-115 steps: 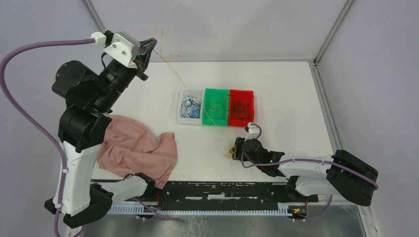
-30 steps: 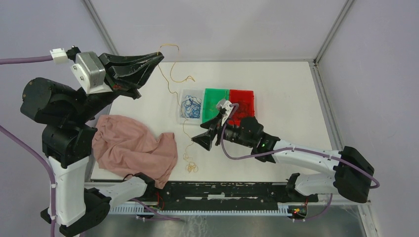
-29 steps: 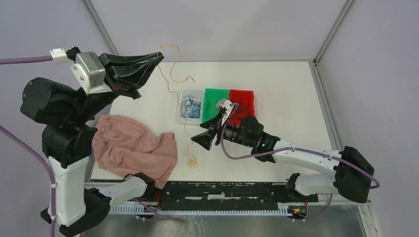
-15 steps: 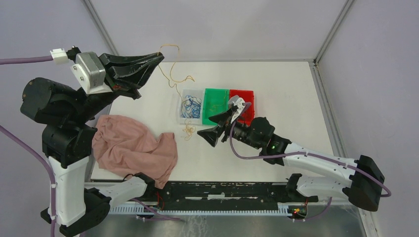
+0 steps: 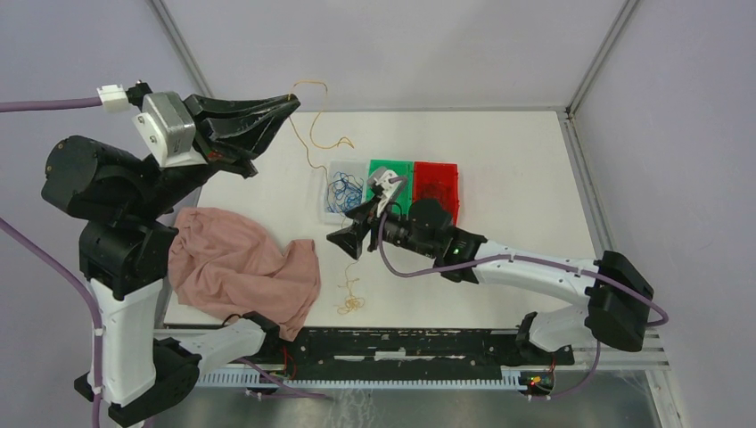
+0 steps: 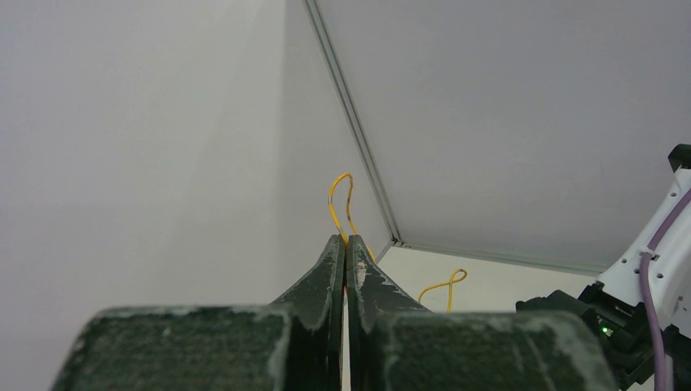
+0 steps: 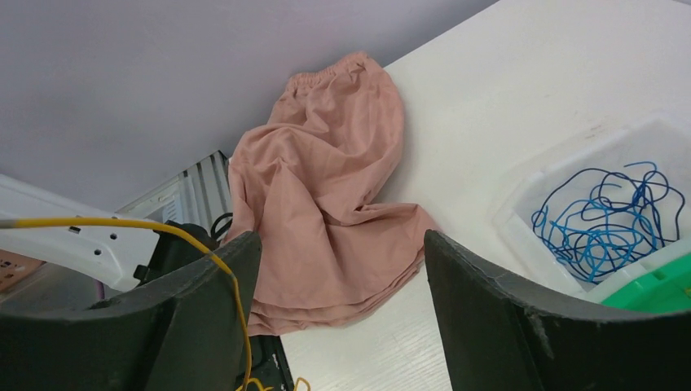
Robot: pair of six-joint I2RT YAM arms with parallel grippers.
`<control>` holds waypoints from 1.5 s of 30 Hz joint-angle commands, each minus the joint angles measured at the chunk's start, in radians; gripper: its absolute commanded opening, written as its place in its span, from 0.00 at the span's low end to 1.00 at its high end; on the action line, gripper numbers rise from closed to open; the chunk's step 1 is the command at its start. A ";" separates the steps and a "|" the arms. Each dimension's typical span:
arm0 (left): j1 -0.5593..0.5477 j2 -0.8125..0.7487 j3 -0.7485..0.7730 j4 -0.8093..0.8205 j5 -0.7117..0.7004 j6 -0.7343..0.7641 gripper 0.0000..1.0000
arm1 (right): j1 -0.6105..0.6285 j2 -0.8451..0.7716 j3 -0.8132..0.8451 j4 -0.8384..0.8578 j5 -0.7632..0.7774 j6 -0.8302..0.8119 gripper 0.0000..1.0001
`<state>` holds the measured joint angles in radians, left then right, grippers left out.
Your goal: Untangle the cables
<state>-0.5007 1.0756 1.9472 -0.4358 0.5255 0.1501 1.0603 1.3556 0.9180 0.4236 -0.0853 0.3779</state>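
A long yellow cable (image 5: 309, 129) hangs from my left gripper (image 5: 294, 100), which is raised high at the back left and shut on it. In the left wrist view its loop (image 6: 341, 191) sticks out above the closed tips (image 6: 346, 239). The strand runs down past my right gripper (image 5: 344, 228) and ends in a small coil (image 5: 350, 305) on the table. My right gripper (image 7: 341, 244) is open; the cable (image 7: 191, 244) lies across its left finger (image 7: 204, 309). Blue cables (image 5: 342, 189) lie in the clear bin (image 5: 331, 212).
A green bin (image 5: 393, 169) and a red bin (image 5: 437, 185) stand beside the clear one at the table's middle. A pink cloth (image 5: 241, 267) lies bunched at the near left. In the right wrist view the cloth (image 7: 326, 204) and the blue cables (image 7: 603, 224) show beyond the fingers.
My right gripper has swung left, over to the hanging strand. The yellow coil has dropped from beside the clear bin down toward the table's near edge. The left gripper has moved sideways and a little up.
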 commanded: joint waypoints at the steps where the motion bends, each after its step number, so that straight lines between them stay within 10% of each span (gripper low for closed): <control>1: 0.000 0.009 0.030 0.042 0.007 -0.022 0.03 | 0.017 0.055 0.055 0.008 0.022 0.001 0.78; 14: 0.000 0.027 0.117 0.062 0.030 -0.084 0.03 | 0.021 0.191 -0.056 0.131 -0.005 0.090 0.49; 45: 0.002 0.061 0.239 0.208 -0.244 0.070 0.03 | 0.023 0.263 -0.361 0.296 0.081 0.177 0.47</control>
<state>-0.5007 1.1217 2.1834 -0.2413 0.3141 0.1745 1.0782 1.6623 0.5743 0.6174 -0.0353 0.5289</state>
